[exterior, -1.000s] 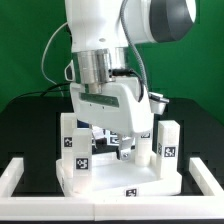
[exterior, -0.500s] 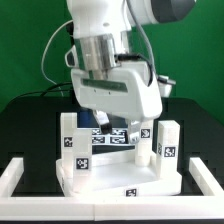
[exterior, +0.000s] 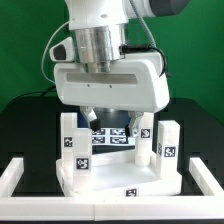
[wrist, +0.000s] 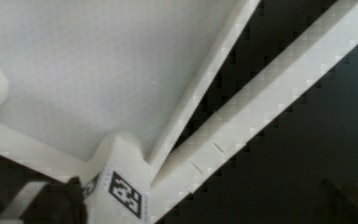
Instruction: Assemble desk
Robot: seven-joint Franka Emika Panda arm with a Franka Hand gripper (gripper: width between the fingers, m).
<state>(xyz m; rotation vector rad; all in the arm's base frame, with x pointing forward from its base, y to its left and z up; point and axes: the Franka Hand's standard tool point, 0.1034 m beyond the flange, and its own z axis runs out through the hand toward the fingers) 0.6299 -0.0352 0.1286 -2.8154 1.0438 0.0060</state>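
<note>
Because the desk (exterior: 118, 170) lies upside down on the black worktop (exterior: 25, 135), its flat top panel is underneath and the short block legs (exterior: 167, 142) point upward with their square tags facing out — a sensible way to fit legs from above. It rests against the front stretch of the white rail (exterior: 205, 178) that borders the mat, probably for bracing. Above it hangs the arm (exterior: 105, 60), its two fingers showing below the wide gripper housing, so I can tell that the gripper is open. Behind everything — a plain green backdrop (exterior: 25, 50).
</note>
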